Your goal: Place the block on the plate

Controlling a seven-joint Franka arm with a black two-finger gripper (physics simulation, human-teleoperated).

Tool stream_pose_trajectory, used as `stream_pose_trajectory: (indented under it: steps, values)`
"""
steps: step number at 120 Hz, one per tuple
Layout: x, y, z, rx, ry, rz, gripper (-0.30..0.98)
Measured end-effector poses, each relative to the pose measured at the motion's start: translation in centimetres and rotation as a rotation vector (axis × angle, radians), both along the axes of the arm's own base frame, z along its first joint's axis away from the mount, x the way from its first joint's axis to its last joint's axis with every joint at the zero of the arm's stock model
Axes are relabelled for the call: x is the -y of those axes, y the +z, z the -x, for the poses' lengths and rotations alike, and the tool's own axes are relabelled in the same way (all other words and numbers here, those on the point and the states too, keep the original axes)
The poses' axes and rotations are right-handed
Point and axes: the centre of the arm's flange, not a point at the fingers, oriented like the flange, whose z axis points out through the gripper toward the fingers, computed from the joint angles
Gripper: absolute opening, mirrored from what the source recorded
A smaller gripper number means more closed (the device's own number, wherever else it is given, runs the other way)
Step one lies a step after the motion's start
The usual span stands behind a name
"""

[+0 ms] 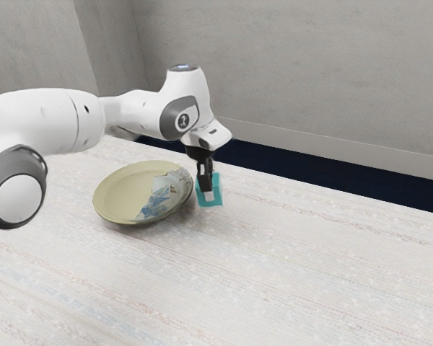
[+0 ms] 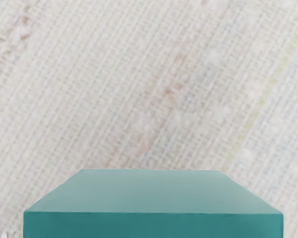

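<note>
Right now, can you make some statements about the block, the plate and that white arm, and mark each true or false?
The teal block lies on the plate. False: it is off the plate, toward the exterior view's right.
The claw is at the block. True.
The plate is plain all over. False: part of it carries a bluish picture.
The white arm comes in from the exterior view's left. True.
The plate is upside down. False: its hollow faces up.

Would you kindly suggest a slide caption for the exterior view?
Black gripper at a teal block, beside a patterned plate on a pale table.
</note>
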Motion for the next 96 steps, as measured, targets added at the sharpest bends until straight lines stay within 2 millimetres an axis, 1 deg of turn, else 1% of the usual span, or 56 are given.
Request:
stream_pose_trajectory:
  steps: [10,19,25,32,42,56,66,76,81,85,96]
  values:
    - [-2.3,2.5,0.1,0.031,0.028,-0.008,0.38]
    - [-4.3,4.5,0.6,0.049,0.055,-0.017,0.38]
    - [-5.9,5.1,0.9,0.053,0.076,-0.024,0.38]
    - [-7.6,5.2,1.0,0.052,0.099,-0.032,0.38]
    - [-10.2,4.2,1.5,0.029,0.135,-0.047,0.38]
    - [-13.2,3.0,1.9,0.007,0.176,-0.061,0.38]
    - [-15.3,1.5,2.0,-0.014,0.205,-0.067,0.38]
    - [-16.7,-0.5,2.1,-0.040,0.225,-0.069,0.38]
    - [-17.4,-1.8,2.1,-0.057,0.233,-0.068,0.38]
    - [-17.7,-2.8,2.1,-0.070,0.237,-0.069,0.38]
    - [-18.5,-4.5,2.0,-0.091,0.247,-0.066,0.40]
